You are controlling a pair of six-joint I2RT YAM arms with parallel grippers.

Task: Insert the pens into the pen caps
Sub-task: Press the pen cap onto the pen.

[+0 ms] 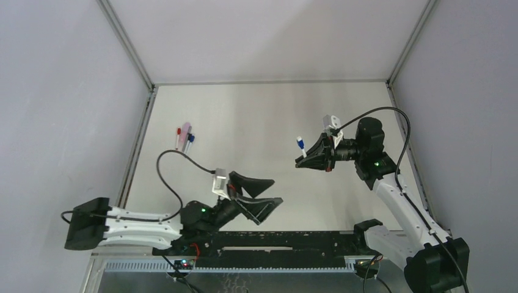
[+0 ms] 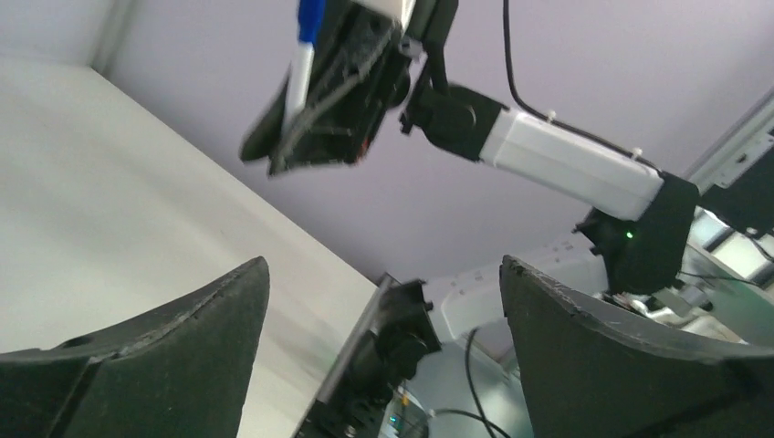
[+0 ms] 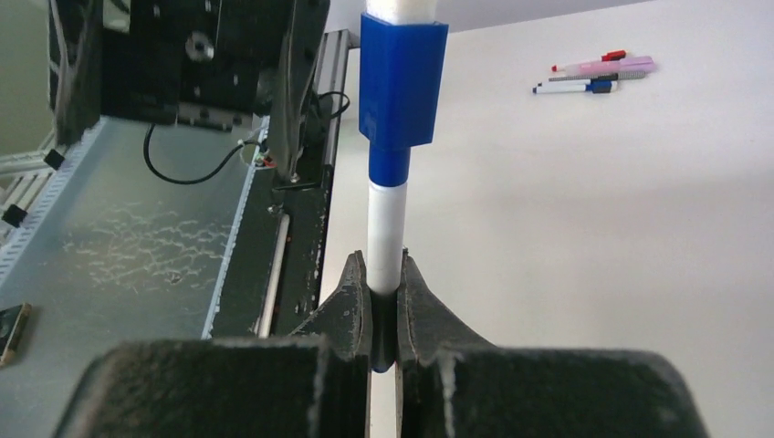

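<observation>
**Right arm holds one pen; left jaws wide and empty**

The matte, pale table (image 1: 262, 116) carries only the loose pens. Above its near side, the left gripper (image 1: 276, 190) stands spread wide, its rough black curved fingers (image 2: 183, 338) holding nothing. The right gripper (image 1: 299, 162) is pinched on a smooth blue-and-white pen (image 3: 385, 233) standing upright in the air. The pen's squarish blue cap (image 3: 402, 82) is on, and its white top is cut off. Far left lie the other pens (image 1: 184, 135), one of them with a blue cap on.

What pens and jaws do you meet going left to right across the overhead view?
Loose pens → open left jaws → blue-and-white pen, held in the shut right jaws.
</observation>
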